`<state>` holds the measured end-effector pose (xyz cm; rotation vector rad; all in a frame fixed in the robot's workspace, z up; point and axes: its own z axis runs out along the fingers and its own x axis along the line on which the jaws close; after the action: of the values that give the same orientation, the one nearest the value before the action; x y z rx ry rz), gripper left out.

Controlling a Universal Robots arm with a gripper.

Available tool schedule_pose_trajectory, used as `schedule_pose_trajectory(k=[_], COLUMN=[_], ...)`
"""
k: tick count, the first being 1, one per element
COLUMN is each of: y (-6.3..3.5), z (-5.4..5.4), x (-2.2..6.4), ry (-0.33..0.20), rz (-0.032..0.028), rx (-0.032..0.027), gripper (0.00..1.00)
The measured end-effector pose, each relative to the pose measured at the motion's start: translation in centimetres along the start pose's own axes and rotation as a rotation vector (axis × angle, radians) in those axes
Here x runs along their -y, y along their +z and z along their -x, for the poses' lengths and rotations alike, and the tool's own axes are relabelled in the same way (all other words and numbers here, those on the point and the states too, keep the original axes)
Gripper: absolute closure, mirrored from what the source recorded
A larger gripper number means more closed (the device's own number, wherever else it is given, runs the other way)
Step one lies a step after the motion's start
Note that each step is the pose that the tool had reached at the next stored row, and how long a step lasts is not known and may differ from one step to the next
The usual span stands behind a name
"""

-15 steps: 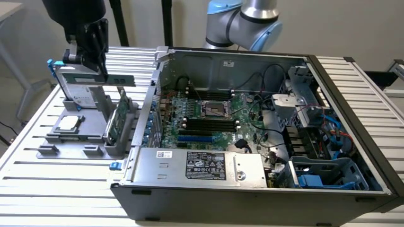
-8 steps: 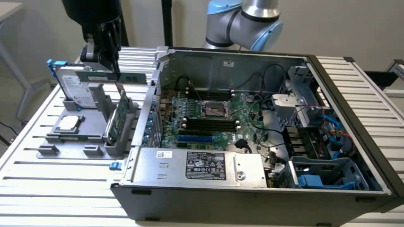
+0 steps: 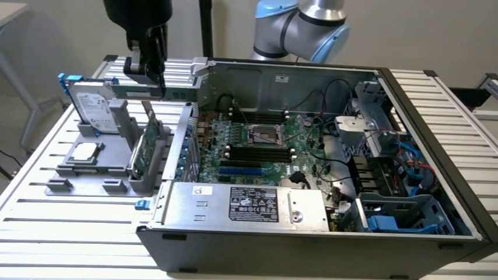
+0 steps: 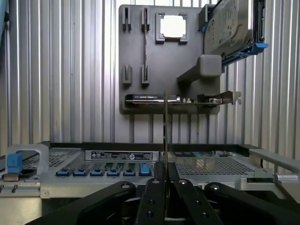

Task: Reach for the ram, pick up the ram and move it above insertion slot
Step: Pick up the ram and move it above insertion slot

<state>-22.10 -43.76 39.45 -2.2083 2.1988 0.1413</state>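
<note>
bench: ribbed silver metal bench (image 3: 70,233), dull sheen
fixture: matt grey plastic holder tray (image 4: 136,70)
case: dark grey sheet-metal PC case (image 3: 311,251), matt
drive: shiny metal hard drive (image 3: 95,105), blue plastic clips

Gripper (image 4: 165,176) seen pointed straight down, fingers (image 4: 152,197) pinched nearly together on thin edge-on ram (image 4: 165,126). In exterior view, black gripper (image 3: 148,73) hung high at that view's left; grey-and-blue arm joint (image 3: 307,26) parked up top.
</note>
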Motion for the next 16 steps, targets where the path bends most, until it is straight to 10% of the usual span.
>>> schedule_pose_trajectory(k=[16], y=[-0.17], z=[1.1], x=[5.26], ry=[-0.001], rz=[0.0018], rx=[0.0171], gripper=[0.86])
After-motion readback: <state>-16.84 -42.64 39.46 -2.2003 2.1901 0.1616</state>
